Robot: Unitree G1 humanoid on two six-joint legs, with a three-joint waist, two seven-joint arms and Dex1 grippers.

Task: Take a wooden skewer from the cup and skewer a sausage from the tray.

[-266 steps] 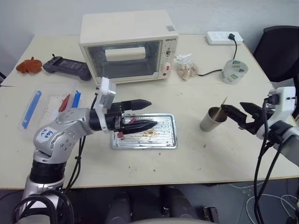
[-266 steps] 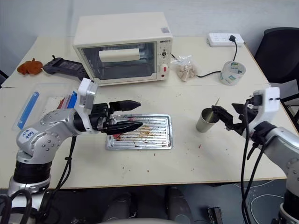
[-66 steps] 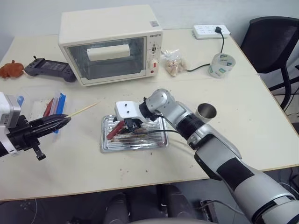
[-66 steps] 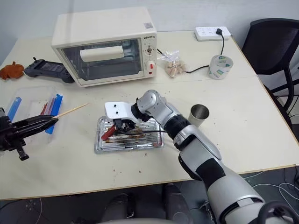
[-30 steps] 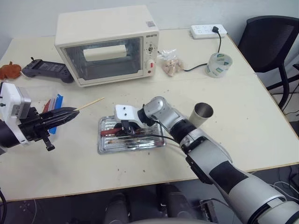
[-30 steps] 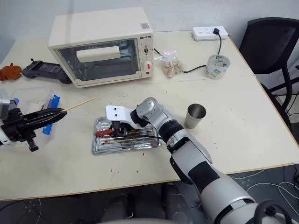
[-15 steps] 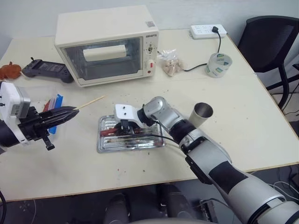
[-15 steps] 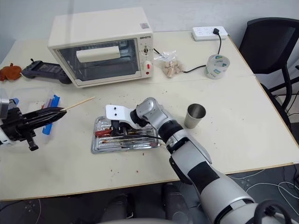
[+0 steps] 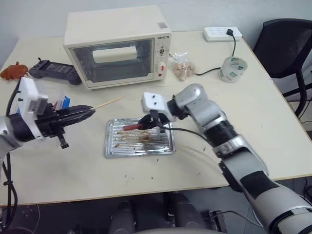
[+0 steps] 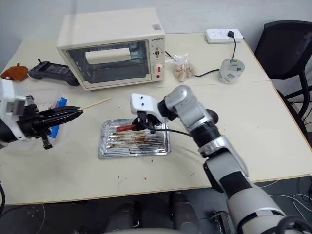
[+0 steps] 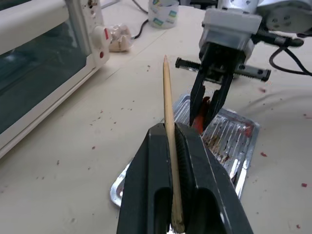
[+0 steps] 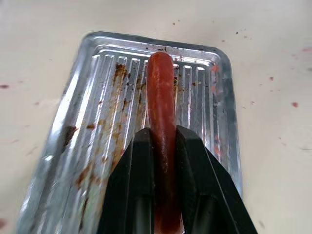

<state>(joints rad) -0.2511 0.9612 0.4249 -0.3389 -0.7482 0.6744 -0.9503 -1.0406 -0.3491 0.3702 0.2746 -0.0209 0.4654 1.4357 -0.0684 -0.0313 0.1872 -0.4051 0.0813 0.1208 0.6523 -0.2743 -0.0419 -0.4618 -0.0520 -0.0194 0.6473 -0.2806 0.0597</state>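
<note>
Right gripper (image 12: 163, 146) jaws clamped on sausage (image 12: 162, 112), left gripper (image 11: 176, 146) jaws pinching wooden skewer (image 11: 168, 117)

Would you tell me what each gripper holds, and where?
Left gripper: thin wooden skewer, by its blunt end. Right gripper: reddish-brown sausage, by one end.

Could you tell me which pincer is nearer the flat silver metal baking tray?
Right. The right pincer holds the reddish-brown sausage over the tray; the left pincer is beside it.

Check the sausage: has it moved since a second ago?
Yes. The right gripper has lifted the sausage off the ridged bottom of the tray; it now hangs above the tray's far edge.
</note>
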